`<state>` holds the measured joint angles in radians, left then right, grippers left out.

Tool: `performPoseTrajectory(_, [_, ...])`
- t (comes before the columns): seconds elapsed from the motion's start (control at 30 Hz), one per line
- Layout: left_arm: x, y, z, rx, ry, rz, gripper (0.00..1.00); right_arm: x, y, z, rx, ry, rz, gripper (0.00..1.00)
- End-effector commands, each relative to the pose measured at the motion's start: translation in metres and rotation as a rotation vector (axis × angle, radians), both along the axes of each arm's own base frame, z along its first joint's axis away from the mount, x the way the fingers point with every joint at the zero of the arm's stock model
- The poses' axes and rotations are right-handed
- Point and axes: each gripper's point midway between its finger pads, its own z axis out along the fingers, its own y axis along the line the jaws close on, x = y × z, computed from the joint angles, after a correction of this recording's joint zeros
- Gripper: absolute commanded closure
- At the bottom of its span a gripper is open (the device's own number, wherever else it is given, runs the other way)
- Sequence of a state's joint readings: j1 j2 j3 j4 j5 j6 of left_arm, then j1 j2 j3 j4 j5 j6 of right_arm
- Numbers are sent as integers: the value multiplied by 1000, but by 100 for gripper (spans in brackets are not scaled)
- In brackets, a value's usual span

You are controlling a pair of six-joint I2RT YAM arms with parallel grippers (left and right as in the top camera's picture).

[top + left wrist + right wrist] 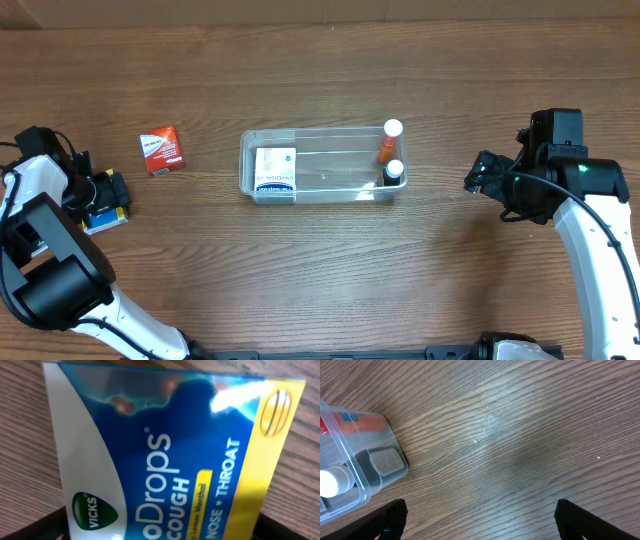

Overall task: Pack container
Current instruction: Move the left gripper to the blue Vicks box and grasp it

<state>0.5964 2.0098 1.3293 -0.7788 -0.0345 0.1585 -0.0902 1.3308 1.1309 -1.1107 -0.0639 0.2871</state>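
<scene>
The clear container (330, 185) lies mid-table. It holds a white and blue box (275, 172) at its left end, and an orange bottle (388, 144) and a dark bottle (392, 173), both white-capped, at its right end. My left gripper (100, 192) is at the far left, its open fingers either side of a blue and yellow Vicks cough-drops box (165, 460) lying on the table. My right gripper (482, 180) is open and empty, to the right of the container; its view shows the container's corner (367, 485).
A small red box (162, 150) lies on the table left of the container. The wooden table (320, 280) stretches bare in front of the container and between it and the right arm.
</scene>
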Motion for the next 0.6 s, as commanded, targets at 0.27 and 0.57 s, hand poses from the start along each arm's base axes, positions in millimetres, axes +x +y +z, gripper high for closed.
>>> performPoseTrajectory(0.27, [22,6,50,-40,-25,126,21,3,0,3,1,-14,5,3])
performPoseTrajectory(0.57, [74,-70,162,-34,-235,-63,25,3,1,3,5,-14,6,3])
